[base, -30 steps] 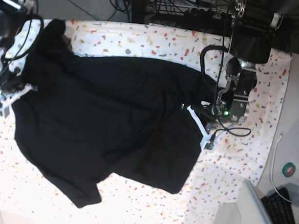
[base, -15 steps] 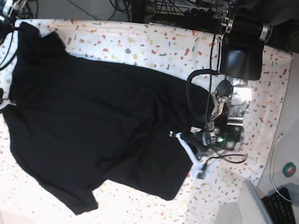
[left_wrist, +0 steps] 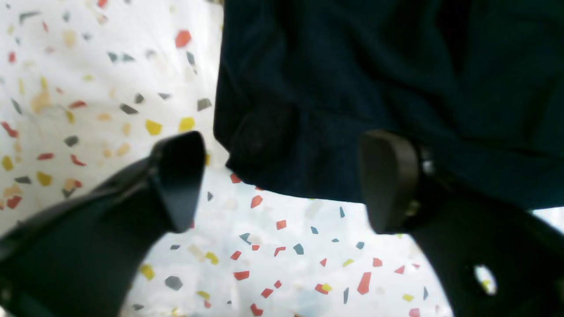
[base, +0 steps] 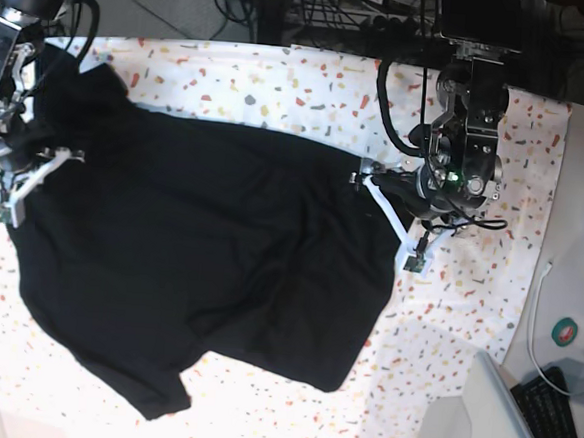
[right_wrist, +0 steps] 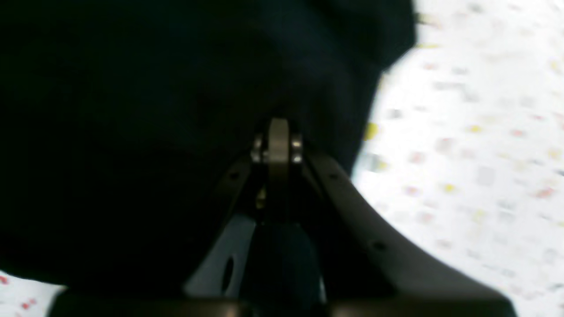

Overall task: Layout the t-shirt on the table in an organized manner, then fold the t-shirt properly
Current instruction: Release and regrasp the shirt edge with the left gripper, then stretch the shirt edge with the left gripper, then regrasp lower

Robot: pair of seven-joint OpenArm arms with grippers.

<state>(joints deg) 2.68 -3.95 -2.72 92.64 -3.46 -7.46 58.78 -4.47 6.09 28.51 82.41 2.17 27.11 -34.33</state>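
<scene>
We note the plain black soft-fabric short-sleeved t-shirt (base: 199,263) spread across the white flecked-cloth tabletop (base: 311,85), filling the left and centre of the base view. It is only roughly laid out: the lower edge is uneven and one flap trails toward the bottom left.

Left pincer (left_wrist: 282,180): jaws wide apart, nothing between them. In its wrist view one finger sits over bare tabletop at lower left, the other at the shirt's hem at centre right. A folded corner of the hem lies between and above them. We judge it is lined up to take that edge for straightening.

Right pincer (right_wrist: 273,145): at the shirt's far side, left edge of the base view. Its wrist view is dark and blurred, with black cloth crowding the fingertips. We cannot tell whether it grips the cloth or merely rests against it.

Containers: none in sight. The shirt lies directly on the tabletop.

Folding not yet begun, in our judgement.
</scene>
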